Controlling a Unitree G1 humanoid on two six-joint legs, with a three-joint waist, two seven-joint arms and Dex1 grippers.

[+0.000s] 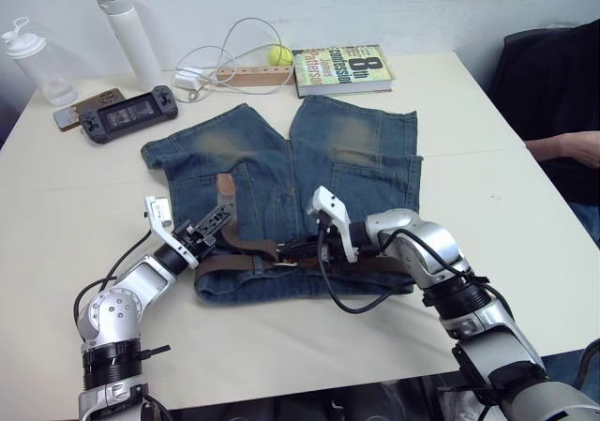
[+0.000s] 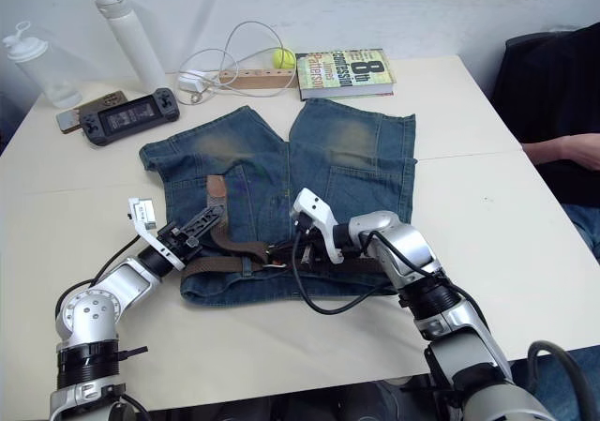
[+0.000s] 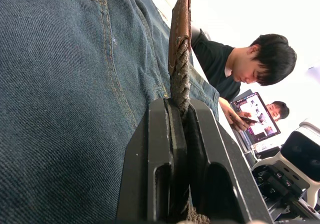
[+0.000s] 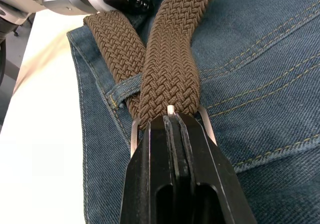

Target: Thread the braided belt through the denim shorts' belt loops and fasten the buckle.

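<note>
Along the waistband of the denim shorts (image 1: 281, 177) on the table (image 1: 487, 187), the braided belt (image 1: 246, 263) runs crosswise. Left end effector (image 1: 214, 225) pinches its free end, tan tip pointing away. Right end effector (image 1: 302, 248), clamped at the buckle (image 4: 169, 109), sits nearer the fastening; free end lies to its left.

Bare table (image 1: 75, 187) left and right of the shorts (image 1: 281, 158). Far edge crowded: bottles (image 1: 127, 32), console (image 1: 127, 113), cable (image 1: 220, 60), book (image 1: 342, 68). Person's arm (image 1: 567, 146) at right edge.
</note>
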